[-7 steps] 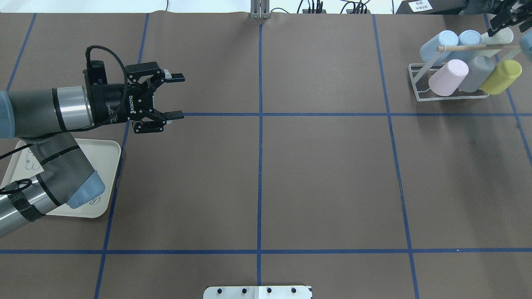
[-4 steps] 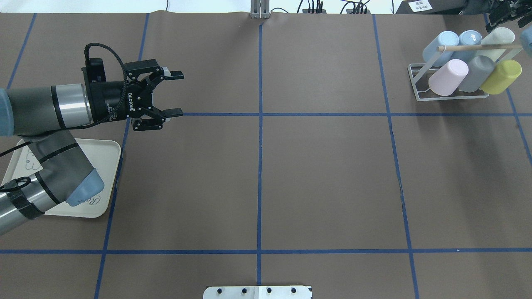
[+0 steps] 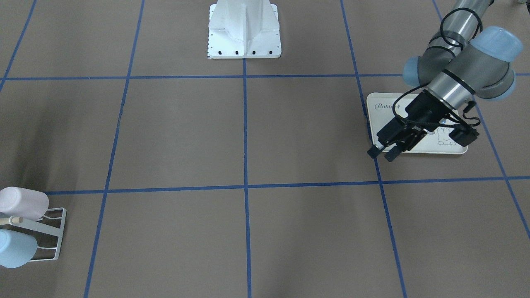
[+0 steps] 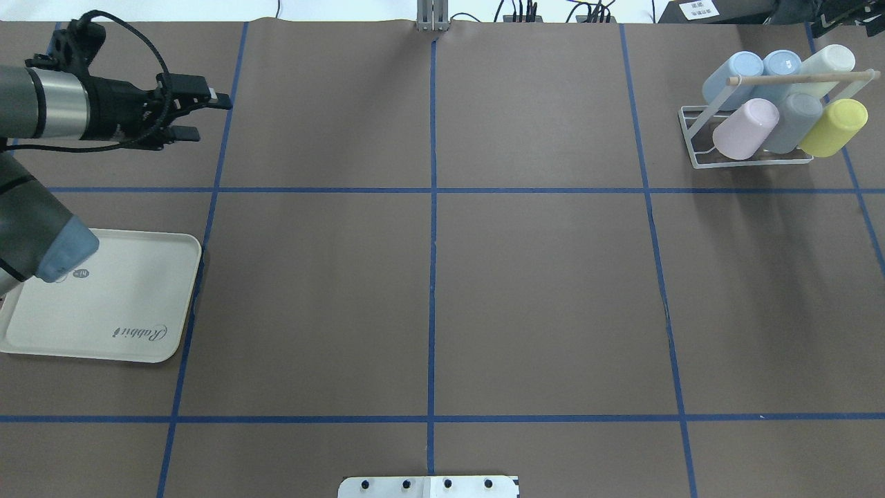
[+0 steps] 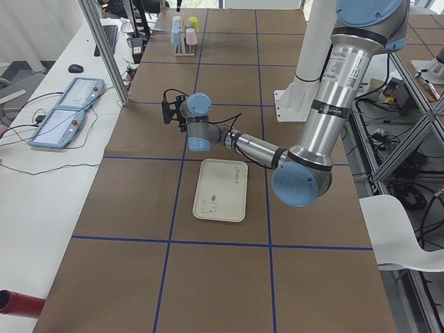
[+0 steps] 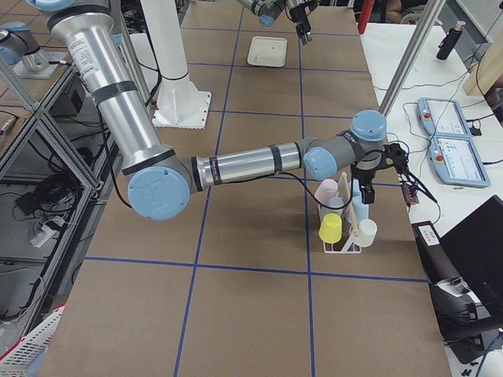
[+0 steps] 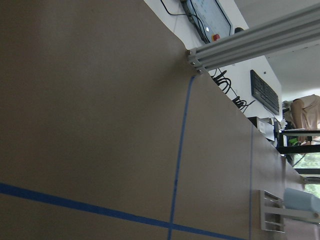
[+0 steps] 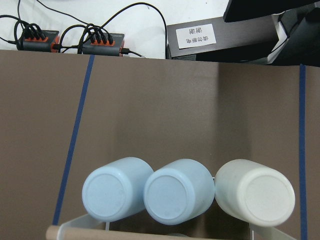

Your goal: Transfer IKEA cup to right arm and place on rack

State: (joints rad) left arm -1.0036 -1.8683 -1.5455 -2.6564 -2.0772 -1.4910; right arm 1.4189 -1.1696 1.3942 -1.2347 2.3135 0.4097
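The white wire rack (image 4: 693, 146) with its wooden dowel (image 4: 795, 78) stands at the far right and holds several cups: two light blue (image 8: 117, 190), cream (image 8: 255, 192), pink (image 4: 745, 128), grey (image 4: 793, 122) and yellow-green (image 4: 834, 127). My right gripper (image 6: 368, 192) hangs just beyond the rack; only its dark edge shows in the overhead view, and it is open. My left gripper (image 4: 213, 120) is open and empty at the far left, above the table; it also shows in the front view (image 3: 380, 155). Neither gripper holds a cup.
A cream rabbit tray (image 4: 117, 304) lies at the near left with nothing on it. The robot's white base plate (image 3: 244, 45) sits at the table's near edge. Tablets and cables lie past the far edge (image 5: 69, 111).
My left arm has pulled back to the left and farther away, with the gripper turned, uncovering the tray. My right gripper has drawn away from the rack toward the far right corner.
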